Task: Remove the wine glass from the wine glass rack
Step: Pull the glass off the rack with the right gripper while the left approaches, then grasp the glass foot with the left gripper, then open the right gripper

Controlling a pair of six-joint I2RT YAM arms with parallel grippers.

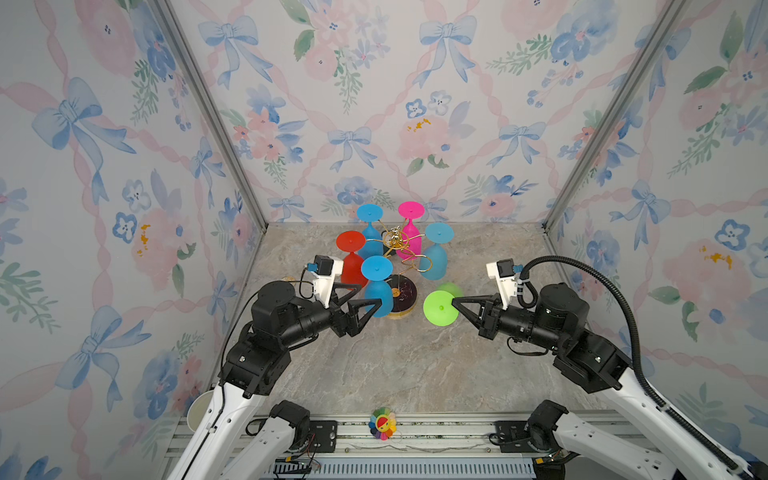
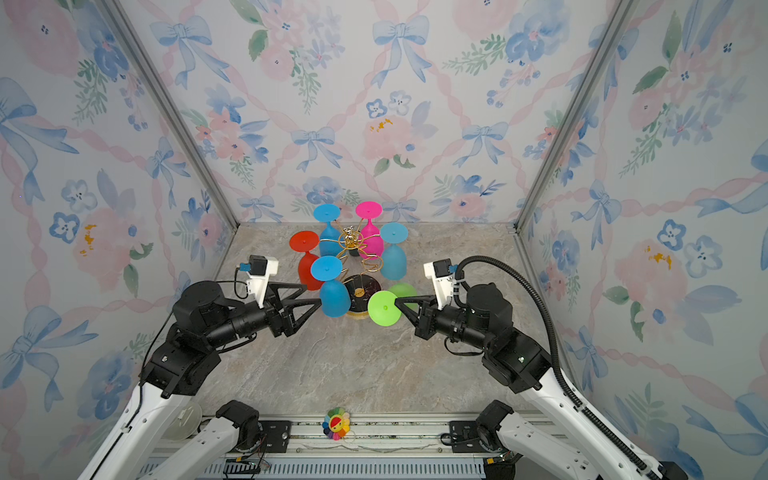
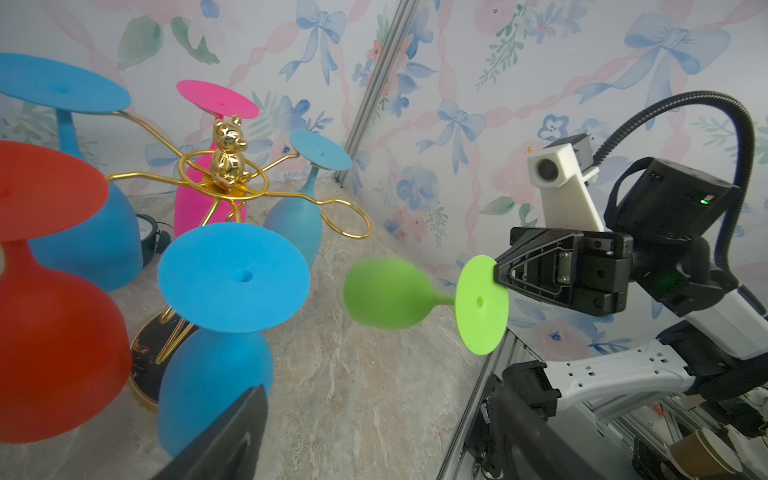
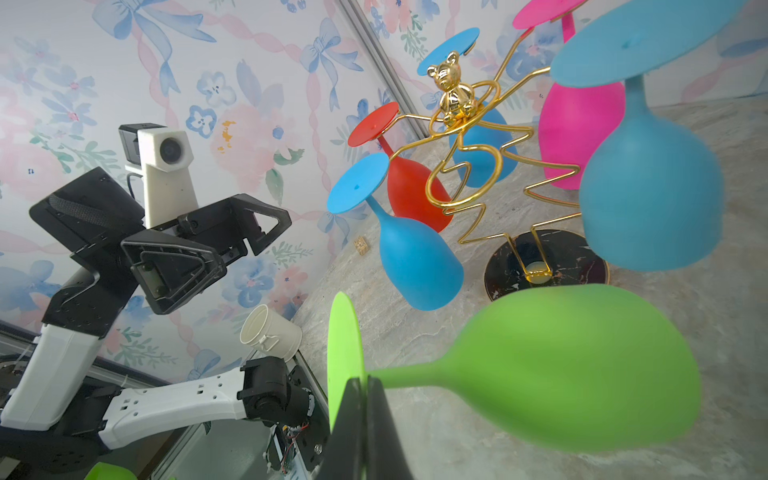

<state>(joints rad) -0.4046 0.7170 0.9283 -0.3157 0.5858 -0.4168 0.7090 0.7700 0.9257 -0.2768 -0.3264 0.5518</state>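
1. The right gripper [image 3: 498,272] is clamped on the rim of the foot of the green wine glass [image 3: 386,293], with the jaws pressed together on that thin disc.
2. The glass is held on its side, clear of the wine glass rack [image 3: 227,156]. Its stem and bowl stretch out sideways from the right jaws, above the table [image 1: 395,365].
3. The rack is seen beyond the green bowl, ahead of both sets of jaws, and other glasses [image 1: 351,266] are hung on it upside down.
4. The jaws of the left gripper [image 4: 255,243] are held well apart with nothing between them.
5. A hanging blue glass [image 4: 415,266] is seen just ahead of the left tips, untouched.
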